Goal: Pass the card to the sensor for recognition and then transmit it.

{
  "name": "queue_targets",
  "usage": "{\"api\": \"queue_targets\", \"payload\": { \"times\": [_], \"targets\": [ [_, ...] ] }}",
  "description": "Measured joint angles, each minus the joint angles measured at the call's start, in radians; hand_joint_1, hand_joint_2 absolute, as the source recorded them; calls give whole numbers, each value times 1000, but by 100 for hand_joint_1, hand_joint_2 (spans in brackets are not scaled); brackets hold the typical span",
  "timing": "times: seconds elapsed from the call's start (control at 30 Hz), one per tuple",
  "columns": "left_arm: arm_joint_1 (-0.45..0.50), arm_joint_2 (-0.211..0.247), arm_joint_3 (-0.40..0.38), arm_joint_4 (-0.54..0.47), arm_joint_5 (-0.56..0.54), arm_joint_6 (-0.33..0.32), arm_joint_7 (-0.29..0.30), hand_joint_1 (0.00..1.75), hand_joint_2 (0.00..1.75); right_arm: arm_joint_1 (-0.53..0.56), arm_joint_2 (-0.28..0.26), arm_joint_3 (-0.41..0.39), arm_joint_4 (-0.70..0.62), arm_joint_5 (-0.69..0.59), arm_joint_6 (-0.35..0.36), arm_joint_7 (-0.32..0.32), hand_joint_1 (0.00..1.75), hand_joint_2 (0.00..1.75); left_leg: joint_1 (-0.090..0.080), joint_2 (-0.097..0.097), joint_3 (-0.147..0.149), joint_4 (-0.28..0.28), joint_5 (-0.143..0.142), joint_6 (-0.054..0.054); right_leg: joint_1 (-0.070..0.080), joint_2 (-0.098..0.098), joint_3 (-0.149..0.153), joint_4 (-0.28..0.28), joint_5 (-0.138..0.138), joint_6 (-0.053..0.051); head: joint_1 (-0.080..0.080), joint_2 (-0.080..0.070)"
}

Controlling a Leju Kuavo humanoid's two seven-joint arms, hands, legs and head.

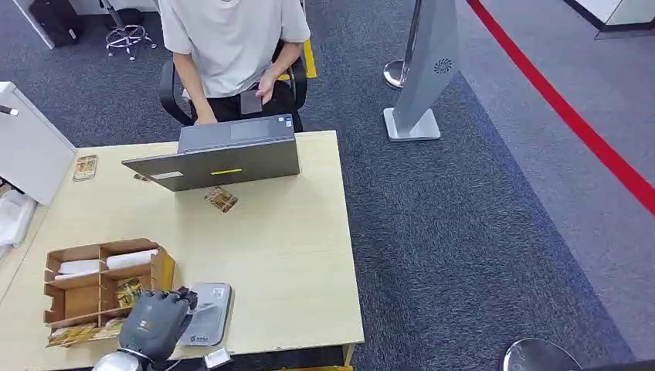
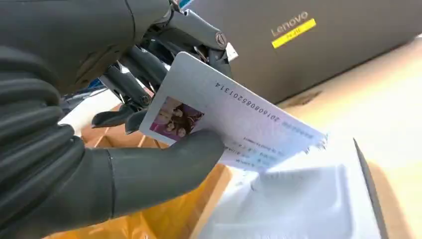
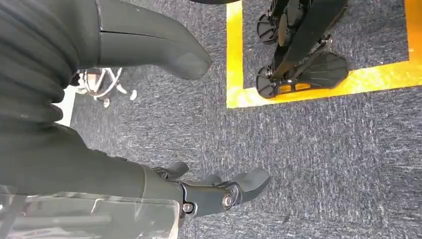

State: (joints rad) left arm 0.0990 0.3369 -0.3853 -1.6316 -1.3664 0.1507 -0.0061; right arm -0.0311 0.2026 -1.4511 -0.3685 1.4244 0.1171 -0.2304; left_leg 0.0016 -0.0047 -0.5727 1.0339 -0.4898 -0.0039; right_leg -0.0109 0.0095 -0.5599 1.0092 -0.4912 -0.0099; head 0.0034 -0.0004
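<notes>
A: Where is the card (image 2: 234, 119)?
B: Pinched in the left hand (image 1: 157, 323), thumb under it and darker fingers (image 2: 130, 79) over the top, tilted just above the pale grey sensor (image 1: 207, 311) at the table's (image 1: 293, 247) near edge.
A: Is it touching the sensor?
B: I cannot tell; the wrist picture blurs the card's far corner. From the head view the hand hides most of the card.
A: The print?
B: A small photo and a row of digits; the lines below are too smeared to read.
A: The right hand (image 3: 149, 119)?
B: Spread and holding nothing, over dark carpet (image 3: 318, 164). Its wrist cover cuts off much of it.
A: Beyond the sensor?
B: A cardboard organiser (image 1: 100, 287), a laptop (image 1: 220, 154), and a seated person (image 1: 232, 46) cropped at the shoulders.
</notes>
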Motion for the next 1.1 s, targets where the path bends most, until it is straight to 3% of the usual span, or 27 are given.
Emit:
{"api": "queue_targets", "payload": {
  "times": [0.3, 0.47, 0.57, 0.73, 0.83, 1.1],
  "targets": [
    [1, 24, -40, 32, 42, -6, 3, 175, 175, 0, 4, 0, -7, 15, 9, 0, 0, 175, 0, 0, 1, 0, 0, 0, 0, 0, 1, 0, 0, 0, 0, 0],
    [-6, 28, -35, 25, -15, 43, 57, 175, 175, 0, 4, 0, -9, 18, 9, 0, 0, 175, 0, 0, 1, 0, 0, 0, 0, 0, 1, 0, 0, 0, 0, 0],
    [-50, 28, 10, -15, -51, 34, 93, 175, 175, 1, 4, 0, -10, 29, 8, 0, 0, 175, 0, -1, 1, 0, 1, 1, 0, -1, 1, 0, 0, 0, 0, 0],
    [-171, 46, 124, -67, -57, -13, 94, 175, 175, 2, 4, 0, -10, 50, 2, -5, 0, 175, 1, -2, 1, 0, 3, -1, 1, -1, 1, 1, 2, 0, 0, 0],
    [-200, 51, 155, -79, -80, -3, 103, 175, 175, 4, 3, 0, -8, 55, -3, -6, 0, 175, 1, -2, 0, 0, 3, -1, 1, -1, 0, 1, 2, 0, 0, 0],
    [-363, 129, 245, -83, -126, 35, 85, 175, 175, 2, -17, 0, 30, 82, -26, -14, 0, 175, 1, -2, -1, 0, 4, -1, 1, -1, 0, 1, 2, 0, 0, 0]
  ]
}}
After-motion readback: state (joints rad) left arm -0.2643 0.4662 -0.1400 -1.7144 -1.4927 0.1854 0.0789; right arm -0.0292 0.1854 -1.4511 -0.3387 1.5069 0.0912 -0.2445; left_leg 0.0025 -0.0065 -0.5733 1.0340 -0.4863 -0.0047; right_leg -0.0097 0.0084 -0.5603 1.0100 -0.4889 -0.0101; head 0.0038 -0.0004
